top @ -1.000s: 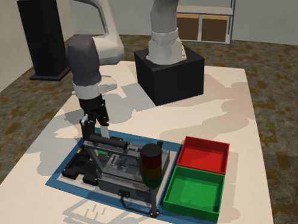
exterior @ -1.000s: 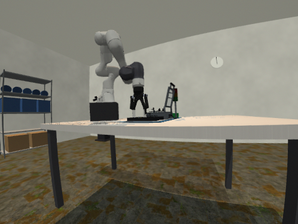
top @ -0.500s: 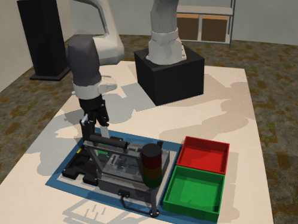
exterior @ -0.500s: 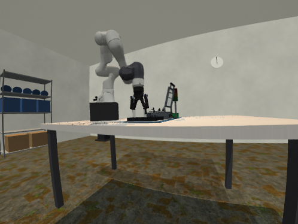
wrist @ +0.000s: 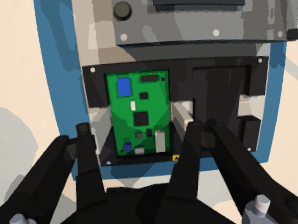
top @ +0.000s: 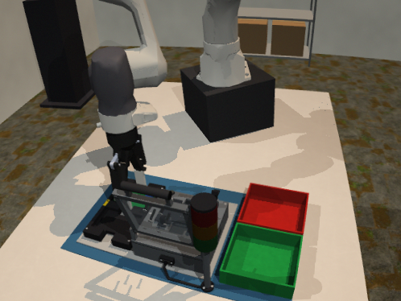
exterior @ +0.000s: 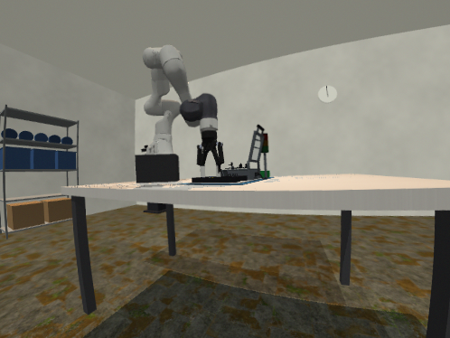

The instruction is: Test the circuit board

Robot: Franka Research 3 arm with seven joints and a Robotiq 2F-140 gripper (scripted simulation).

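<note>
In the left pocket of the black tray (wrist: 220,90), as seen from the wrist, the green circuit board (wrist: 139,113) is laid face up beneath the gripper (wrist: 136,145), whose fingers are spread on either side of the board, above the blue bench mat (top: 80,237) on the cream table (top: 282,133).

Pale grey walls (exterior: 389,113) enclose a floor of mottled brown and green (exterior: 253,271). A metal shelf rack (exterior: 4,181) holds blue bins and cardboard boxes (low down). A round clock (exterior: 327,93) hangs high.
</note>
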